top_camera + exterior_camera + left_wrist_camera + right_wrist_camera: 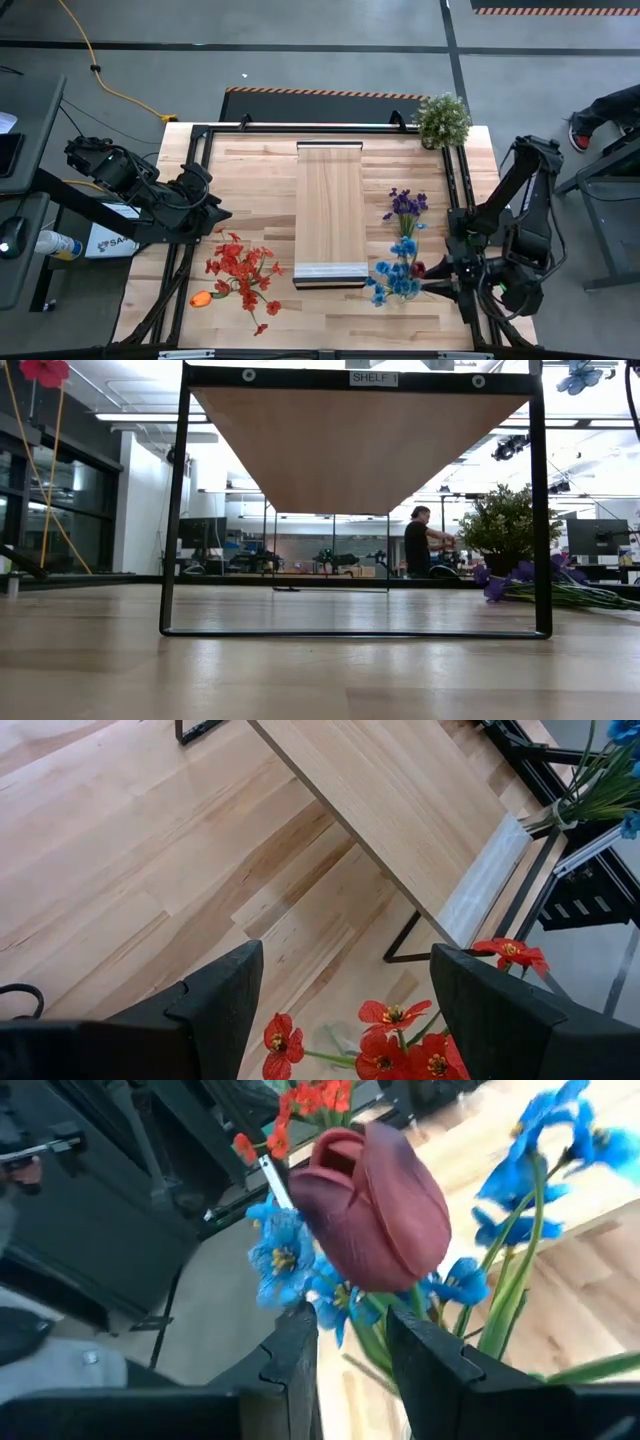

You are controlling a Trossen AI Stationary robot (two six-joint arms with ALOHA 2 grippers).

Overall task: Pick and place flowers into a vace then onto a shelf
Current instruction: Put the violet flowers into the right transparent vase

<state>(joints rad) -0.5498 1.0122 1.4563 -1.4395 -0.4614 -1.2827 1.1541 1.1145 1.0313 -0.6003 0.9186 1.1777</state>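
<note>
A dark-red tulip [375, 1210] stands just past the fingertips of my right gripper [350, 1320], which is part open near its stem at the table's near right [432, 278]. Blue flowers [398, 272] crowd around the tulip. Purple flowers [405, 203] lie on the table right of the shelf [330, 215]. Red flowers [240, 265] and an orange tulip [200, 298] lie left of the shelf. My left gripper [345, 960] hangs open above the table, over the red flowers [400, 1045], touching nothing. The vace shows in no view. My right gripper has its two fingers apart near the dark-red tulip's green stem [368, 1332], just under the head. The fingers come from the table's right side, slanting a little downward. The head stands up beyond the fingertips, among the blue flowers.
A bushy green potted plant [442, 120] stands at the table's far right corner. The shelf rests on a black metal frame [540, 510] in the middle of the table. Bare wood lies between the left arm and the shelf [260, 190].
</note>
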